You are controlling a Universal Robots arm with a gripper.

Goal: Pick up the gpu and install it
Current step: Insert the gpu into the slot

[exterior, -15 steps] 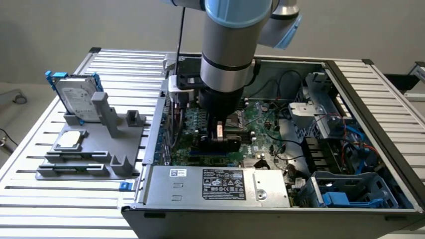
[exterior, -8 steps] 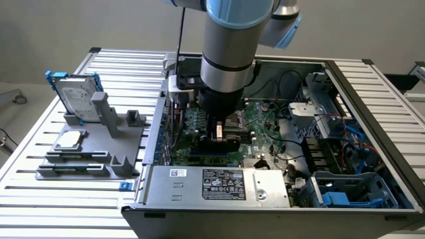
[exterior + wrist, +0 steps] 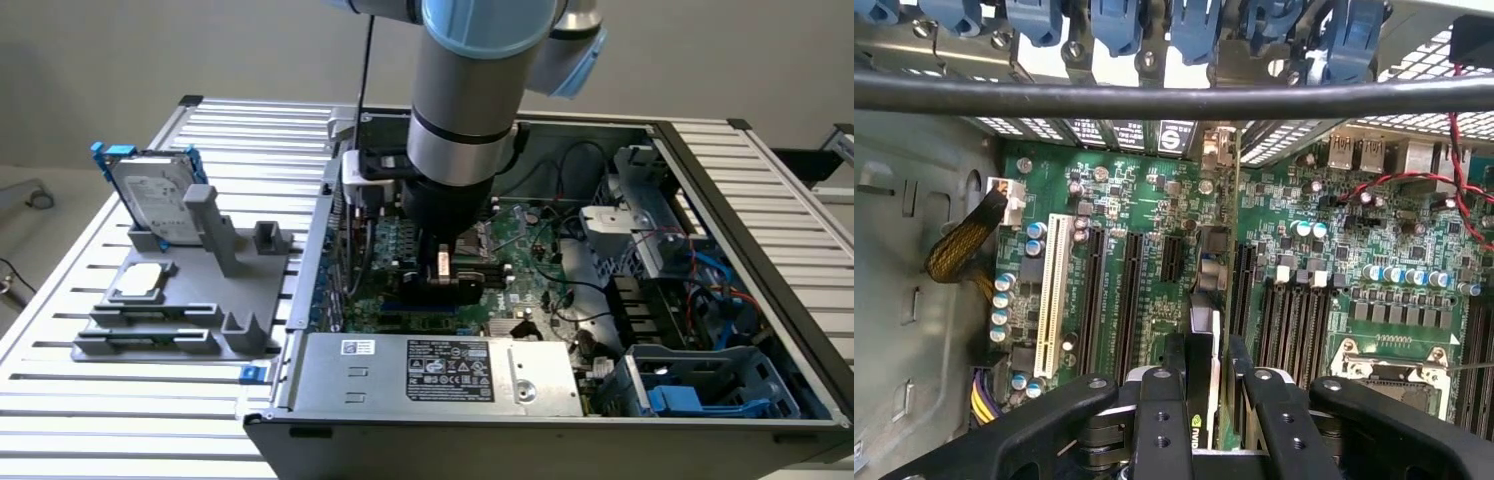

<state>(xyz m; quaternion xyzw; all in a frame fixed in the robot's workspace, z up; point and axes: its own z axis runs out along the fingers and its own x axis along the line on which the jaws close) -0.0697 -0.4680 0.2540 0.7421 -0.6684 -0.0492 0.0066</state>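
My gripper [image 3: 1206,347] is shut on the gpu [image 3: 1212,272], which I see edge-on: a green board edge with a black shroud on one face. The card stands upright between my black fingers [image 3: 1162,405]. Its silver end bracket [image 3: 1216,148] reaches the rear slot openings of the case. It sits low over the green motherboard [image 3: 1139,195], in line with the black expansion slots [image 3: 1172,258]; whether it is seated I cannot tell. In the exterior view the gripper [image 3: 447,272] is deep inside the open computer case [image 3: 747,200], with the arm covering most of the card.
Beside the card are a white slot [image 3: 1057,290], long black slots [image 3: 1094,300], memory slots [image 3: 1294,320] and the CPU socket [image 3: 1384,360]. A silver power supply [image 3: 441,370] lies at the case front. A grey holder [image 3: 174,320] on the exterior view's left carries a blue-framed hard drive [image 3: 154,195] and a small flat processor [image 3: 143,280].
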